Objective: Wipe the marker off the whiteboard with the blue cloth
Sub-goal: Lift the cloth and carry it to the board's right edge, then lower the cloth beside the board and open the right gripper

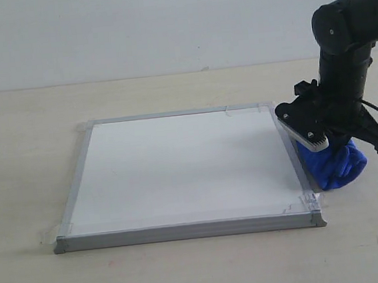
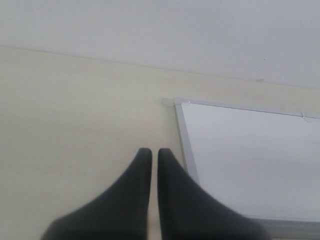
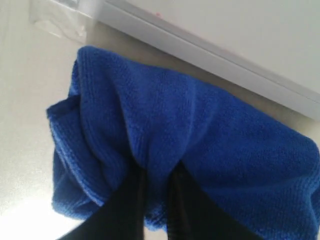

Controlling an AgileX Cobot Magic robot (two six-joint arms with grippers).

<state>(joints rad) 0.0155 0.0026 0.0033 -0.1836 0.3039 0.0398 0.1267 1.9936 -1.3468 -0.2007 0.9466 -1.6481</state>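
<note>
The whiteboard point(image 1: 178, 169) lies flat on the table, and its white face shows no red marker line in any view. The blue cloth point(image 1: 340, 167) sits bunched on the table just outside the board's right frame, near the front right corner. My right gripper point(image 1: 338, 150) comes down onto it from above. In the right wrist view, the right gripper point(image 3: 157, 176) is shut on a fold of the blue cloth point(image 3: 200, 120), next to the whiteboard's grey frame point(image 3: 210, 55). My left gripper point(image 2: 151, 153) is shut and empty, over bare table beside the whiteboard's corner point(image 2: 176, 102).
Clear tape bits hold the board's corners, one by the cloth point(image 1: 310, 201). The beige table point(image 1: 188, 269) runs all around the board, and a pale wall point(image 1: 131, 26) stands behind it. The left arm is outside the exterior view.
</note>
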